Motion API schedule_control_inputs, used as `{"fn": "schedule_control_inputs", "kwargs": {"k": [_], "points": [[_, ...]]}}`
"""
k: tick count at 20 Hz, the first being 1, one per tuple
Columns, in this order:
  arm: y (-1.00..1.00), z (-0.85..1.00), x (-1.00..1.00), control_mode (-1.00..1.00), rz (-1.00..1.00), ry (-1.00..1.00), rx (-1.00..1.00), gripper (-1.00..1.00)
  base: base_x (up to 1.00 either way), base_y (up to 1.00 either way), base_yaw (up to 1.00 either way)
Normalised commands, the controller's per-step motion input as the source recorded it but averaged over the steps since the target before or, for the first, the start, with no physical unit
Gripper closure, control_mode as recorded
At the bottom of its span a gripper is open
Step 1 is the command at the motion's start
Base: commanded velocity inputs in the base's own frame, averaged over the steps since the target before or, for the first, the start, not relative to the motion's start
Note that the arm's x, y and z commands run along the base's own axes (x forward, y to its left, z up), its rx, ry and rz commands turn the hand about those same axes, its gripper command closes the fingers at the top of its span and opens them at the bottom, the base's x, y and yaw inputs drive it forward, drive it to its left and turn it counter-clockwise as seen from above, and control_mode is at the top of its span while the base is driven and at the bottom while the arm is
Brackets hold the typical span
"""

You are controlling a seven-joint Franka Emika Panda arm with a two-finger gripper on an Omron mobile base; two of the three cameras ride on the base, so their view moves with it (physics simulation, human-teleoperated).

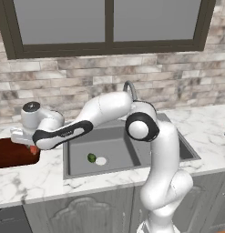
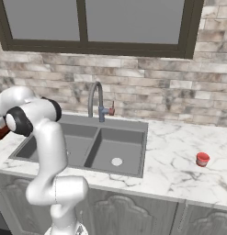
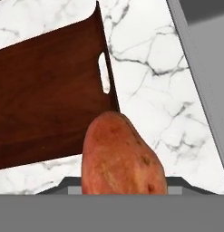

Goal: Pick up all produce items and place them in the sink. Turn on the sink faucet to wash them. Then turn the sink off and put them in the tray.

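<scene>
Now we hold the orange-red vegetable (image 3: 122,156) in the gripper (image 1: 31,146), closed on it, over the counter (image 3: 149,90) at the near right corner of the tray (image 3: 45,99). In the hand view the vegetable rises from between the hidden fingertips, its long axis pointing away from the hand and its tapered end just overlapping the tray's corner, below the pale handle slot (image 3: 104,72). So the tray floor lies up and to the left of the vegetable in that view; from the left base view, that means further left along the counter, away from the sink (image 1: 109,150). We judge the coming move to be a short carry in that direction until the whole vegetable hangs over the wood, then a release.

We are stretched far out to the left, forearm nearly level and the hand turned down at the tray's right end (image 1: 13,152), with a bit of orange showing beneath it. The lime (image 1: 91,158) lies in the left basin just beside the drain, so one piece is still to be fetched. The faucet (image 2: 97,98) stands behind the divider; we cannot see water running.
</scene>
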Motion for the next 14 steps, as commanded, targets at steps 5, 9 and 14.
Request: {"fn": "schedule_control_inputs", "kwargs": {"k": [5,9,14], "points": [[0.07,-0.25,0.27,-1.00,-0.03,0.00,-0.02,1.00,0.00,0.00,0.00],[0.06,-0.22,0.28,-1.00,-0.02,0.01,0.00,1.00,0.00,0.00,0.00],[0.06,-0.22,0.30,-1.00,-0.01,0.03,0.00,1.00,0.00,0.00,0.00]]}}
